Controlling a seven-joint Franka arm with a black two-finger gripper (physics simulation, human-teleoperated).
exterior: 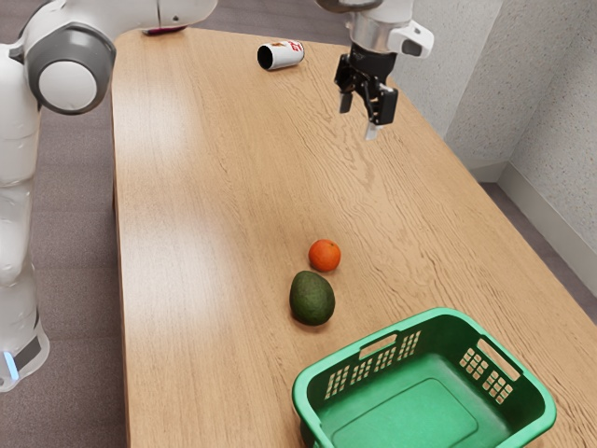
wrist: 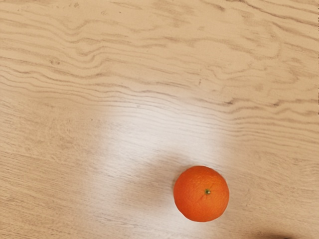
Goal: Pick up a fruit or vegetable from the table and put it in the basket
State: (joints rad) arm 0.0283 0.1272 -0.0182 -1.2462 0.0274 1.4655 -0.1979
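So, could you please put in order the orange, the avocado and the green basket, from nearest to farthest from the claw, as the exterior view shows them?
1. Orange: on the table, nearest to the claw.
2. Avocado: just past the orange, on its basket side.
3. Green basket: past the avocado, toward the exterior view's right.

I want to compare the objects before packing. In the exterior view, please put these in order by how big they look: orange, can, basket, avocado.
1. Green basket
2. Avocado
3. Can
4. Orange
The can lies farther from the camera, so its real size compared with the avocado is unsure.
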